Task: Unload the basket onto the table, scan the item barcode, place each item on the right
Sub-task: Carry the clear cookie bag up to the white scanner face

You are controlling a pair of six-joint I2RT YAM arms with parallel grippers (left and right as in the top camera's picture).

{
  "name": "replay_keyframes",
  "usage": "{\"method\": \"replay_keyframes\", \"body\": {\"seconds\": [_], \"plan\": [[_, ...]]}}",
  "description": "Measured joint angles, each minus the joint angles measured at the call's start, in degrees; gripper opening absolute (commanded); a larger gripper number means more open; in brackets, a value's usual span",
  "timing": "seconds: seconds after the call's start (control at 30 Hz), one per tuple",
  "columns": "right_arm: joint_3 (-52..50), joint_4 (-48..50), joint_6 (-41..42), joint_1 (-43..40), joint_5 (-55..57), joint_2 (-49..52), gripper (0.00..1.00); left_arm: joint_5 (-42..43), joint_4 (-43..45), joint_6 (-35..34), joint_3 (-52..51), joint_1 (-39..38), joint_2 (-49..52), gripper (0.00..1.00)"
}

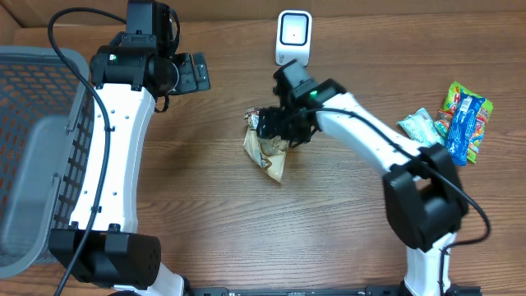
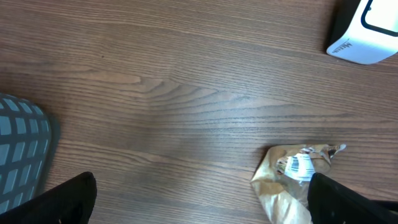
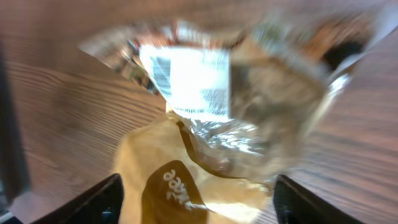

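Observation:
The item, a crumpled tan and clear snack bag point(image 1: 267, 152), lies on the wooden table in front of the white barcode scanner point(image 1: 293, 37). My right gripper point(image 1: 278, 123) hovers right over the bag's top end. In the right wrist view the bag point(image 3: 205, 124) fills the frame, blurred, its white barcode label point(image 3: 193, 81) facing up. There the right gripper point(image 3: 199, 202) is open, its fingers wide on either side of the bag. My left gripper point(image 1: 193, 74) is open and holds nothing, left of the scanner. Its view catches the bag point(image 2: 286, 186) and the scanner point(image 2: 367, 31).
A grey mesh basket point(image 1: 33, 148) takes up the table's left side, and its corner point(image 2: 22, 143) shows in the left wrist view. Colourful snack packets point(image 1: 460, 119) and a pale blue packet point(image 1: 419, 125) lie at the right edge.

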Motion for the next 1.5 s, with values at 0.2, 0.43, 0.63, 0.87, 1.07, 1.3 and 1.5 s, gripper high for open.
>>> {"method": "replay_keyframes", "body": {"seconds": [0.2, 0.43, 0.63, 0.87, 1.07, 1.3, 1.5], "plan": [[-0.2, 2.1, -0.4, -5.6, -0.7, -1.0, 0.86, 0.0, 0.0, 0.0, 0.0, 0.0, 0.0, 1.0], [-0.9, 2.3, 0.4, -6.4, -6.6, 4.6, 0.87, 0.0, 0.0, 0.0, 0.0, 0.0, 0.0, 1.0], [-3.1, 3.5, 2.6, -5.9, -9.8, 7.4, 0.82, 0.0, 0.0, 0.0, 0.0, 0.0, 0.0, 1.0], [-3.2, 7.4, 6.1, -5.9, -12.4, 9.3, 0.58, 0.0, 0.0, 0.0, 0.0, 0.0, 0.0, 1.0], [-3.1, 11.1, 8.2, -4.8, -15.0, 11.3, 0.08, 0.0, 0.0, 0.0, 0.0, 0.0, 0.0, 1.0], [-2.9, 11.0, 7.0, -5.2, -16.2, 11.3, 0.04, 0.0, 0.0, 0.0, 0.0, 0.0, 0.0, 1.0], [-2.9, 10.1, 0.2, -6.4, -12.8, 8.1, 0.04, 0.0, 0.0, 0.0, 0.0, 0.0, 0.0, 1.0]]}}
